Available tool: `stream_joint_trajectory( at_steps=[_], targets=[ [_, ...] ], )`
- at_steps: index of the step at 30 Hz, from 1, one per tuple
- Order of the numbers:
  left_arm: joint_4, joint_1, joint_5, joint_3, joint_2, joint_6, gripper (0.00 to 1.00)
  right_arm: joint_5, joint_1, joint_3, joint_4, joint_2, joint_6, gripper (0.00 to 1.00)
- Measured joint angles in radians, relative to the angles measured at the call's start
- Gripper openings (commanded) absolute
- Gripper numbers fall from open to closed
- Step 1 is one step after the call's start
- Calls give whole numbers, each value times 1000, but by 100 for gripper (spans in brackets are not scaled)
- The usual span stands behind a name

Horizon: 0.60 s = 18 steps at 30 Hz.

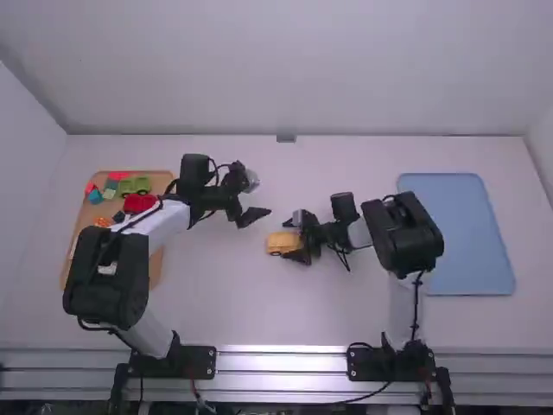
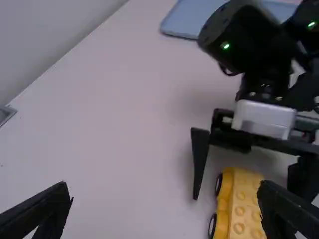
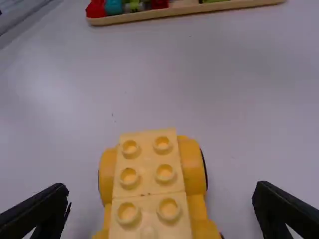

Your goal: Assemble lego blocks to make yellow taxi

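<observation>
Near the middle of the table, in the high view, a yellow wheeled lego base (image 1: 277, 243) stands with its wheels down. My right gripper (image 1: 291, 239) is low at its right end, with a finger on either side. The left gripper (image 1: 256, 206) hangs up and to the left of it, open and holding nothing. Rows of bare studs top the yellow base (image 3: 149, 174) in the right wrist view, between the wide-apart fingers of the right gripper (image 3: 160, 199). In the left wrist view the yellow base (image 2: 241, 206) lies by one fingertip of the left gripper (image 2: 165, 191).
A wooden tray (image 1: 157, 275) at the left holds red, green, teal and orange blocks, including a green vehicle (image 1: 135, 185); the left arm reaches over it. At the far right lies a blue tray (image 1: 467, 233). White table surface surrounds the yellow base.
</observation>
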Motion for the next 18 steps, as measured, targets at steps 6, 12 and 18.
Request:
stream_joint_trajectory(
  at_steps=[6,12,18],
  targets=[
    [-13,0,-193,0,-71,-242,99,39,-37,-50,-154,-277,-6,99],
    [-124,0,-410,0,-212,-455,99,-49,-92,-34,-97,-453,68,99],
    [-233,0,-568,0,-372,-592,99,-160,-96,81,-76,-450,198,99]
  ],
)
